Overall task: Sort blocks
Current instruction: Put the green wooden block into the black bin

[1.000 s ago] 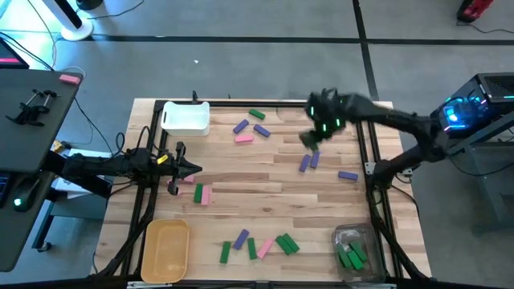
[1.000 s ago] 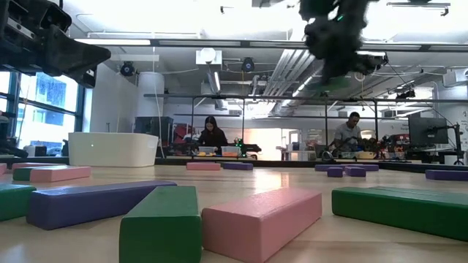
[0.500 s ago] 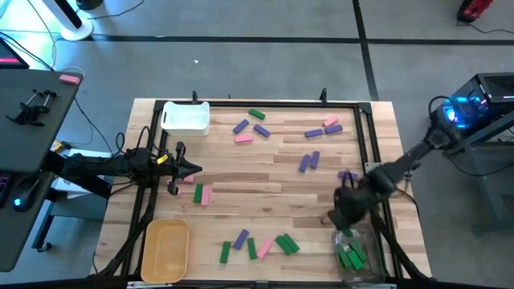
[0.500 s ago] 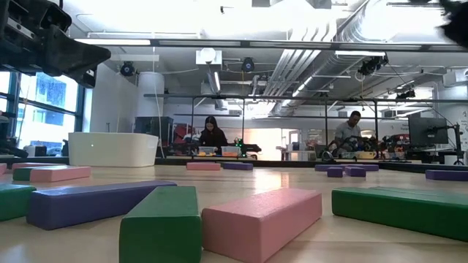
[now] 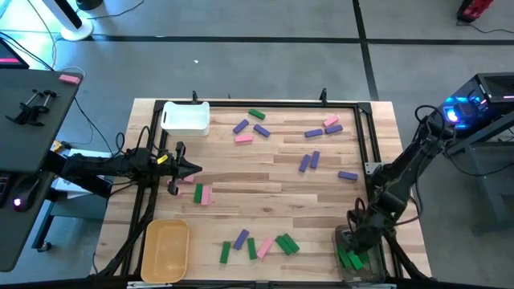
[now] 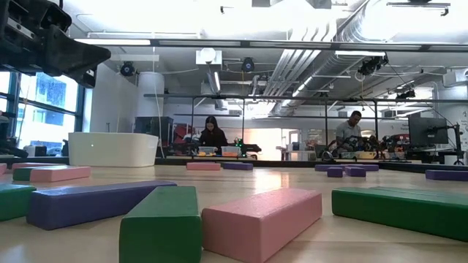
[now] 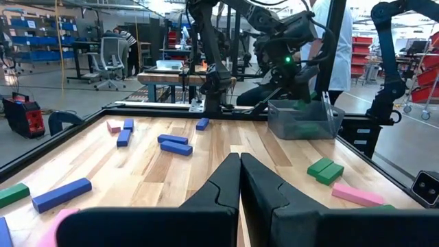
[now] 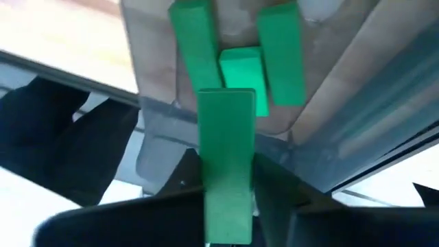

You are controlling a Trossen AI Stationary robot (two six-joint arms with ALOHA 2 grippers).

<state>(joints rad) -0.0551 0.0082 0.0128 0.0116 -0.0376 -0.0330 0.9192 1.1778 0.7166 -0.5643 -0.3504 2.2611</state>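
1. High view: the right gripper hangs over the clear bin at the table's near right corner; this view does not show how its fingers stand. Green blocks lie inside that bin.
2. High view: the left gripper is held up near the table's left edge, fingers pressed together on nothing. Two pink blocks lie just beside it.
3. High view: a white bin sits at the far left corner and a yellow bin at the near left corner. Green, purple and pink blocks are scattered across the wooden table, with a cluster near the near edge.
4. Low view: a green block, a pink block and a purple block lie close to the camera (the left gripper shows at the upper left). People sit at desks in the room behind.
5. Left wrist view: the left gripper's fingers meet with no gap.
6. Right wrist view: a green block stands upright between the right gripper's dark fingers, directly above the clear bin and the three green blocks in it.
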